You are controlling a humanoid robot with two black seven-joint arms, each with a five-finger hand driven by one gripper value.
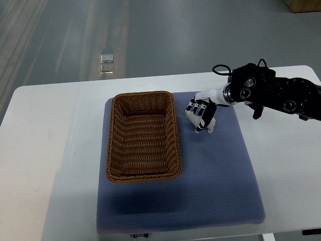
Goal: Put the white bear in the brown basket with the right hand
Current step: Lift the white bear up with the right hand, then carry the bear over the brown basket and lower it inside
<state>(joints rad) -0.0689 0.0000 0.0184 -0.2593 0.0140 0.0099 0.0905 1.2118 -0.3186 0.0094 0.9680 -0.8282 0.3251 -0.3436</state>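
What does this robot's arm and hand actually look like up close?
Only the right arm shows. It is a chunky black casing with round silver-rimmed fittings and bolt heads, and a thin black cable looping out near the wrist. A short white and silver wrist section joins it to the right hand, whose segmented fingers are black with white and bluish parts.

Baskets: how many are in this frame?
1. The brown basket sits on the left part of the blue mat, empty, with the right hand on the white bear just to its right. None seems hidden.
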